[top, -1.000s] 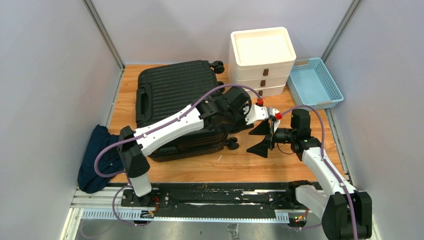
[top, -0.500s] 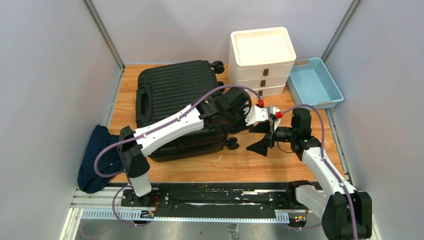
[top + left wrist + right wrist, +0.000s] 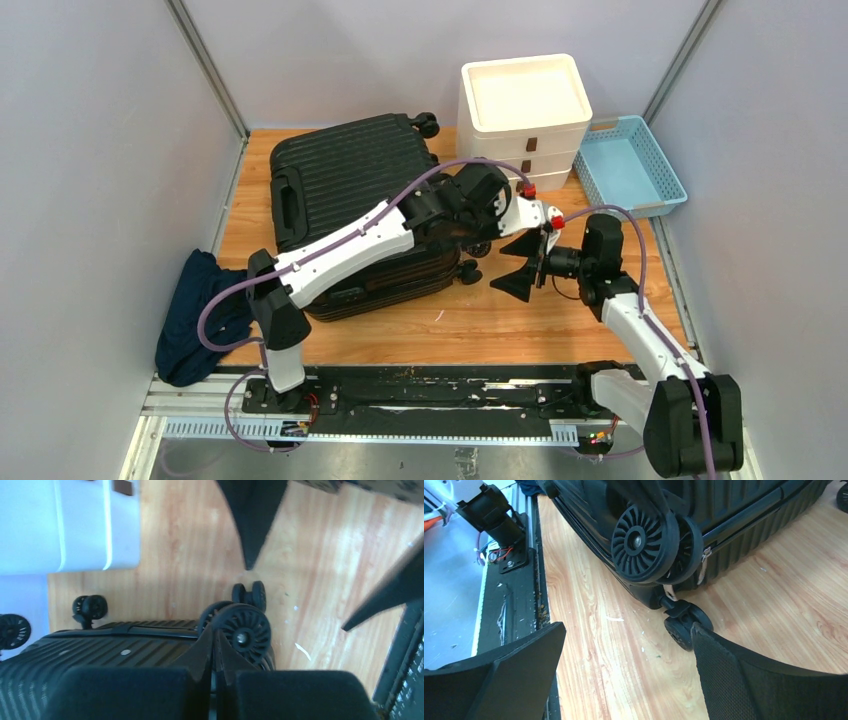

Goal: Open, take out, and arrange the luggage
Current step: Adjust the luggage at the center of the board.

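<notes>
Luggage handle (image 3: 290, 202) only from above

The wooden bench (image 3: 480, 330) carries a black ribbed suitcase (image 3: 345, 185) lying on its broad side at the left, wheels pointing right. At the back right stand a white drawer unit (image 3: 522, 100) and, just beside it, a light-blue basket (image 3: 628, 165). A dark blue cloth (image 3: 195, 315) lies bunched at the near left corner, and small white scraps (image 3: 615, 619) dot the wood near the wheels.
</notes>
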Controlling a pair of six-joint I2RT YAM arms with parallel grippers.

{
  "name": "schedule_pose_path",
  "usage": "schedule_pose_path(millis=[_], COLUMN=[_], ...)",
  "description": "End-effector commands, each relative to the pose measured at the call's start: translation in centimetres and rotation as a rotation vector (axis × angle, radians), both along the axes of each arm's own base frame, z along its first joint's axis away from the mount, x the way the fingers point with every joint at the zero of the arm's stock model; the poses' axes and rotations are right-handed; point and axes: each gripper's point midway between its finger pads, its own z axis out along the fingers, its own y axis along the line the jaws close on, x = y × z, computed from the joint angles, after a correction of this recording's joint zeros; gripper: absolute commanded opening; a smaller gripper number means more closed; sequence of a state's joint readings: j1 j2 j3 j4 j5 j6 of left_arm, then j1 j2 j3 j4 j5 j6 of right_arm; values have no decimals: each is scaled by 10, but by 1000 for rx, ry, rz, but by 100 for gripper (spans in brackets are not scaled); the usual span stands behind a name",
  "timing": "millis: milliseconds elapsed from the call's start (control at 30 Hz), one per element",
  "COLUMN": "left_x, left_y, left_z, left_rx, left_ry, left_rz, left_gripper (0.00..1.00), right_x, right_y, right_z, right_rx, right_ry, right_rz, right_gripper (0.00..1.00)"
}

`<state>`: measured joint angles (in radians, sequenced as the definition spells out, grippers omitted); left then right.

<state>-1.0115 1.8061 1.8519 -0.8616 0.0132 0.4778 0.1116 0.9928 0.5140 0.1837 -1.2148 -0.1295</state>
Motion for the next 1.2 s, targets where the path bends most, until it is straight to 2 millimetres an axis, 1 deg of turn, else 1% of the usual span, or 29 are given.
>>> schedule_pose_path(millis=[0, 167, 233, 300, 400, 467, 533, 600, 633, 667, 700, 733, 767, 833, 933, 1000, 1067, 1100, 1133, 1167], left_x=[48, 66, 69, 68, 58, 46, 34, 16, 9, 5, -1, -6, -13, -22, -34, -40, -43, -39, -39, -39], left_y=[4, 2, 1, 0, -1, 2, 11, 20, 27, 31, 39, 46, 56, 77, 104, 113, 119, 124, 126, 127], left_z=[23, 25, 26, 31, 55, 72, 78, 79, 78, 83, 84, 86, 86, 87, 92, 90, 84, 80, 77, 75], left_rx=[-19, -34, -47, -71, -146, -200, -227, -270, -299, -355, -401, -448, -488, -554, -613, -617, -603, -592, -588, -580], left_ry=[-126, -129, -121, -112, -95, -79, -65, -50, -56, -85, -109, -135, -166, -239, -334, -362, -376, -390, -393, -394], left_rz=[141, 182, 193, 201, 190, 173, 162, 129, 124, 122, 119, 117, 117, 120, 120, 109, 100, 130, 136, 136], left_gripper=[1, 1, 1, 2, 3, 4, 5, 7, 7, 9, 13, 20, 27, 47, 72, 84, 92, 96, 99, 100], right_x=[10, 19, 26, 33, 43, 47, 56, 64, 66, 69, 72, 74, 75, 73, 57, 49, 42, 41, 41, 41], right_y=[3, 11, 13, 15, 19, 24, 28, 34, 37, 39, 41, 42, 44, 47, 56, 62, 66, 68, 69, 71], right_z=[-8, -15, -19, -25, -34, -38, -40, -41, -39, -38, -36, -34, -32, -34, -43, -48, -53, -54, -56, -57], right_rx=[-3, -16, -31, -48, -58, -55, -59, -56, -46, -34, -18, 0, 19, 45, 64, 65, 60, 55, 50, 47], right_ry=[-50, -143, -192, -225, -265, -307, -360, -391, -397, -403, -413, -418, -419, -384, -350, -333, -325, -319, -316, -313], right_rz=[-36, -8, 7, 27, 58, 81, 63, 46, 41, 32, 22, 14, 9, 34, 113, 143, 164, 164, 160, 158], right_gripper=[100, 100, 100, 100, 97, 95, 95, 94, 93, 93, 93, 92, 90, 83, 72, 67, 62, 61, 59, 57])
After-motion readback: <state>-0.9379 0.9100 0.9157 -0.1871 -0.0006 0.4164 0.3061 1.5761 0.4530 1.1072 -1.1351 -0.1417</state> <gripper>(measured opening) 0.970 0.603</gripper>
